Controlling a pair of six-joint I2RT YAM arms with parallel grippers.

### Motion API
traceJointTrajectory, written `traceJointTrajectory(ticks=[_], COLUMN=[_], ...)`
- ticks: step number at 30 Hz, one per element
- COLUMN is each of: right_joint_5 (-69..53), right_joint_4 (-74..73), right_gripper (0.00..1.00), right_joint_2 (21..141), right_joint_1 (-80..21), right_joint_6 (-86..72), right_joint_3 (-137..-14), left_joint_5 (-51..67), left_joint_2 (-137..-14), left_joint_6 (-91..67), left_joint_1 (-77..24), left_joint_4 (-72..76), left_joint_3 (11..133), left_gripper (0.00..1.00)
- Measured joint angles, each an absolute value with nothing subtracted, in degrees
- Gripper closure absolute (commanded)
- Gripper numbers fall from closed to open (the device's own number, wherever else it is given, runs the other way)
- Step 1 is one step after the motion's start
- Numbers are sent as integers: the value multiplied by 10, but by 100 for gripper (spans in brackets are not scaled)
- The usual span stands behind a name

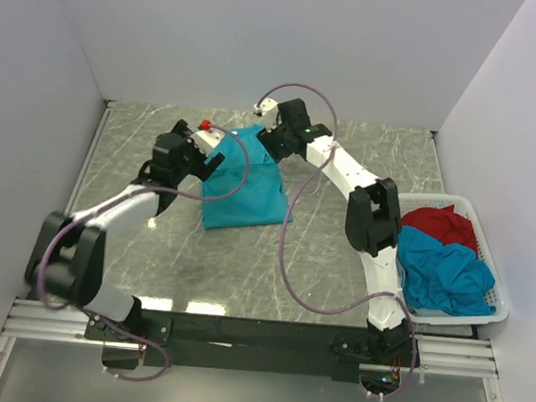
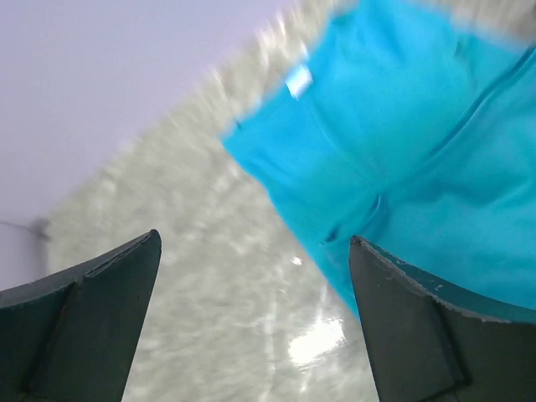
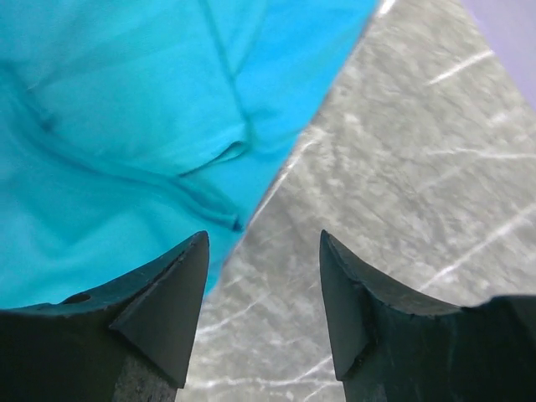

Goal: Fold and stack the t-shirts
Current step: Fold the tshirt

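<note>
Both tools are empty right now: our left tool (image 2: 251,322) gapes wide, right tool (image 3: 264,306) parted, each just off the teal shirt (image 1: 243,189) on the bench (image 1: 339,255). It looks partly folded, though it's blurry. Blue shirt (image 1: 446,275) and red shirt (image 1: 441,224) wait in the basket (image 1: 497,290).

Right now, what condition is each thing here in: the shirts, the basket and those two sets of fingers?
teal t-shirt: partly folded, flat on the table, held by nothing
blue t-shirt: crumpled in the basket
red t-shirt: crumpled in the basket
basket: upright, holding two shirts
left fingers: open, empty
right fingers: open, empty
</note>
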State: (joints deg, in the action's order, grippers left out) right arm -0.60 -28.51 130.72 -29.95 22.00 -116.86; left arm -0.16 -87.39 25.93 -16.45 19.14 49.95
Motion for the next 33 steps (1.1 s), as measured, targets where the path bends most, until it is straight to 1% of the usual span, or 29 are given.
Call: traceJointTrajectory(ticks=[3,4,6,7,10,13,15,17,18,23,24,29,31,32,33], right_joint_5=[-91,-139,-238,-276,-336,-329,-314,-301,-293,-255,-249,-220,-214,-211,-209], right_joint_4=[-299,-314,-348,-353,-349,-304,-276,-252,-238,-188,-181,-146,-138,-134,-132], right_gripper=[36,35,25,19,16,18,19,20,20,22,22,25,25,26,26], right_joint_2=[1269,1249,1191,1151,1019,931,922,934,941,945,947,972,985,992,994], right_joint_1=[-279,-269,-251,-243,-248,-295,-335,-354,-355,-350,-350,-353,-354,-354,-354], right_joint_6=[251,281,372,432,570,644,666,670,670,667,667,667,670,674,675], right_joint_3=[-1130,-1109,-1046,-997,-826,-692,-647,-630,-623,-615,-615,-615,-615,-615,-615], left_joint_5=[41,60,103,124,170,190,191,191,191,178,173,152,147,143,140], left_joint_2=[-775,-748,-697,-675,-639,-637,-651,-677,-696,-796,-810,-835,-836,-838,-839], left_joint_6=[283,296,339,362,419,455,472,481,485,490,491,491,491,492,493], left_joint_1=[-163,-167,-179,-190,-223,-241,-247,-251,-253,-258,-259,-260,-260,-261,-261], left_joint_4=[186,181,158,140,90,50,28,24,22,18,19,27,30,32,36], left_joint_3=[471,463,438,423,370,319,302,302,306,342,346,353,353,353,353], left_gripper=[5,9,12,14,14,15,16,16,18,19,20,23,28,37,42])
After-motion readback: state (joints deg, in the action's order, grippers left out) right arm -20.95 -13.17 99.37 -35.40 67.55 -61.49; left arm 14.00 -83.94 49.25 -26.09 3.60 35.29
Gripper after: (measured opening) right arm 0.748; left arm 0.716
